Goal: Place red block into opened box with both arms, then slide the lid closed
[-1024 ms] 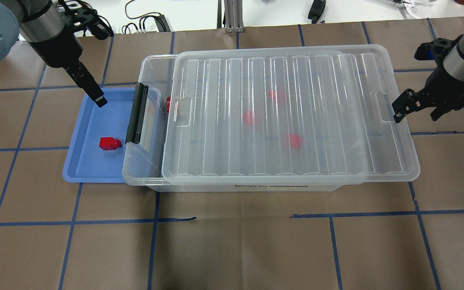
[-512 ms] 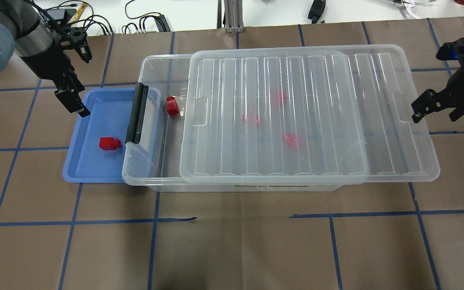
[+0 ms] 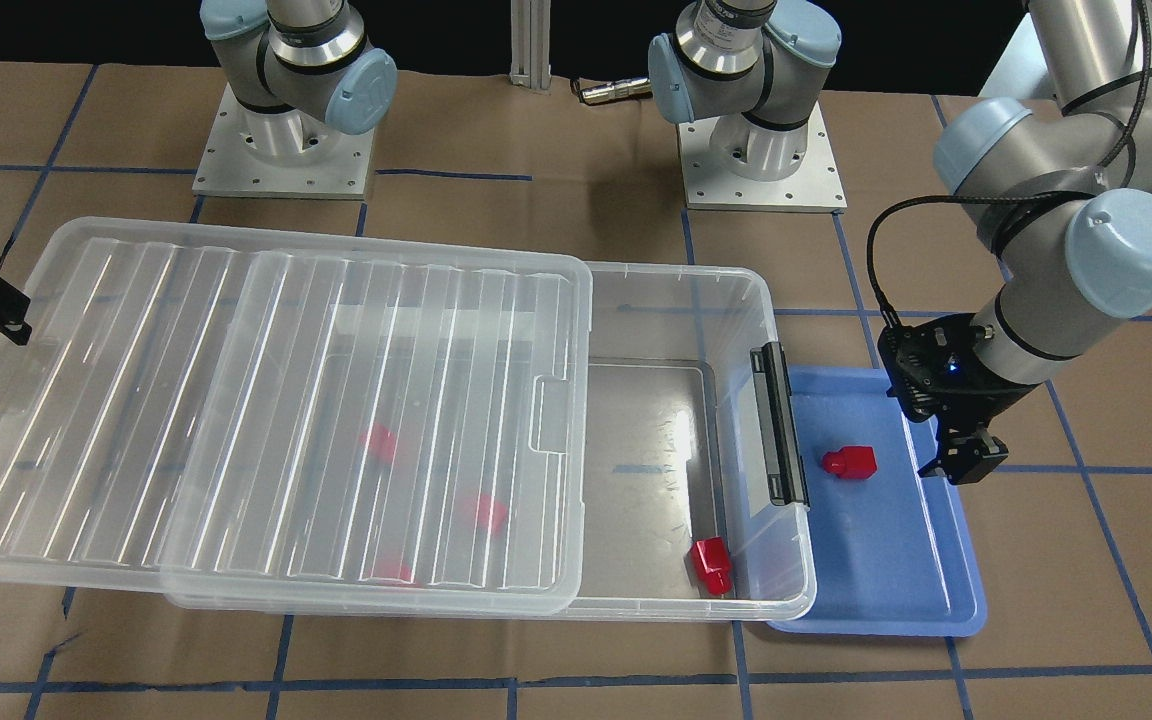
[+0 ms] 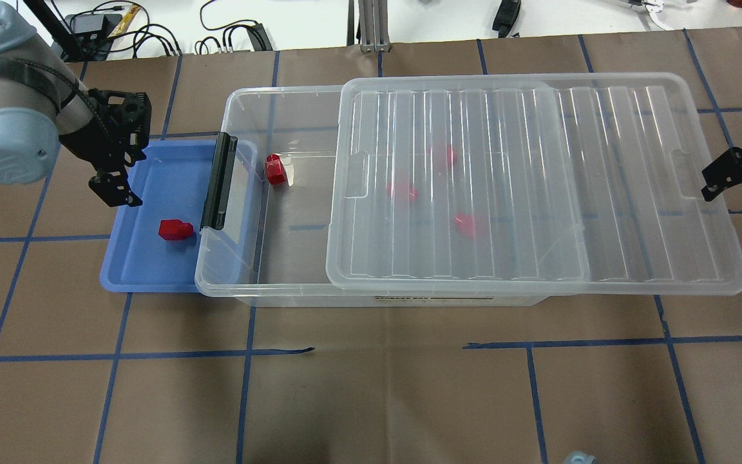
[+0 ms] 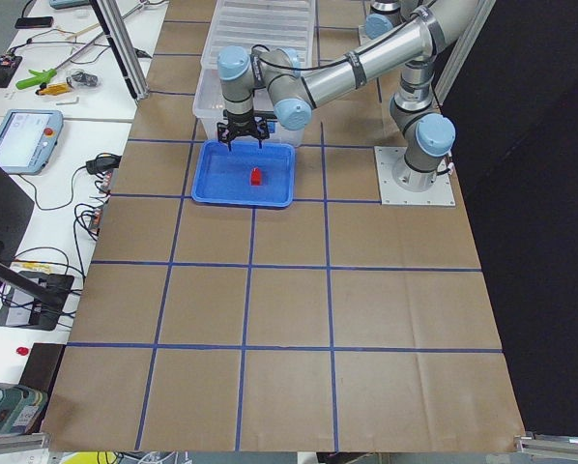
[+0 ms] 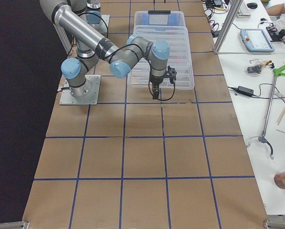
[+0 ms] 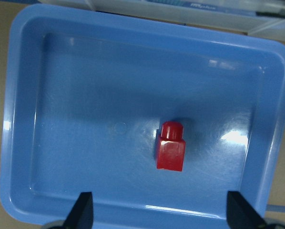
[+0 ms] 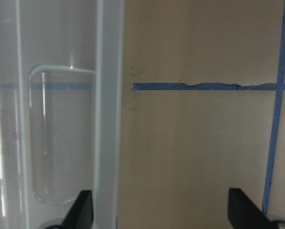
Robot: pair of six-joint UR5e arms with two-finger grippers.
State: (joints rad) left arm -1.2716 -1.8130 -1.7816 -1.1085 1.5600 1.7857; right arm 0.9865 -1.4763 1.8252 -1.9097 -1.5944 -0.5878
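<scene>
One red block (image 4: 174,229) (image 7: 170,151) lies in the blue tray (image 4: 145,270), left of the box. My left gripper (image 4: 115,192) (image 7: 161,214) hangs open over the tray's outer edge, apart from that block. The clear box (image 4: 216,289) stands with its left end uncovered, and another red block (image 4: 275,169) lies there by the far wall. Three more show blurred under the lid (image 4: 635,193), which overhangs the box's right end. My right gripper (image 4: 737,183) (image 8: 161,212) is open at the lid's right edge, by its notch tab (image 8: 61,133). Whether a finger touches the lid, I cannot tell.
The box's black latch (image 4: 218,183) stands up between the tray and the box's inside. Cables and tools lie beyond the far table edge (image 4: 229,32). Brown table with blue tape lines (image 4: 371,386) spreads in front of the box.
The lid has slid to the right, uncovering more of the box's left end. My right gripper moved right with it. My left gripper moved to the tray's outer edge.
</scene>
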